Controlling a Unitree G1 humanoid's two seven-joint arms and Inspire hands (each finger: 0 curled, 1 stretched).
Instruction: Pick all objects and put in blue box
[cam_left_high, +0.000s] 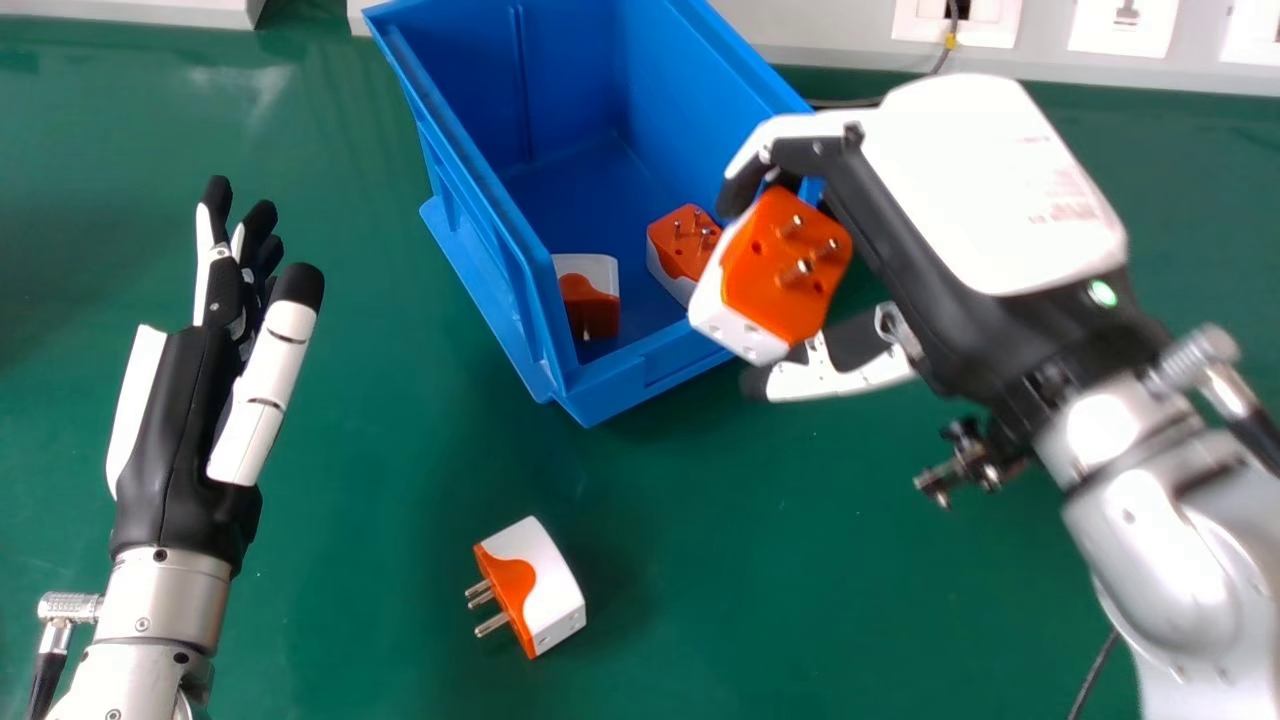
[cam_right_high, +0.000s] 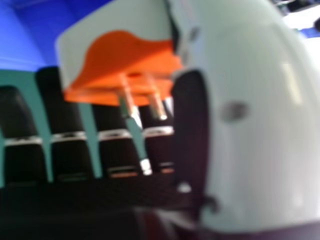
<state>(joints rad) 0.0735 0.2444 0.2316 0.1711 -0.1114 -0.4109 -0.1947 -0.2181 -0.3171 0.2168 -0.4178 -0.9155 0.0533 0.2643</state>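
And here's the right robot hand (cam_left_high: 985, 190), pinching an orange-and-white plug adapter (cam_left_high: 770, 275) between thumb and fingers, right by the near right corner of the blue box (cam_left_high: 495, 215)! The grip takes the chunky body and leaves the metal prongs (cam_left_high: 800, 268) sticking out free, most likely because the body gives a steadier hold than those thin pins. Why park it at this corner? Surely for the drop: a little farther over the opening, then let go. Release too soon and it could catch the rim or tumble outside.

Two are home already, the upright adapter (cam_left_high: 588, 295) and the prongs-up adapter (cam_left_high: 688, 243), both near the front end inside, with room behind them. One waits on the green table (cam_left_high: 370, 620): the loose adapter (cam_left_high: 535, 585), in front of the box, pins to the left. Over on the left, the left robot hand (cam_left_high: 175, 400) is idle, wide open, well clear of the action.
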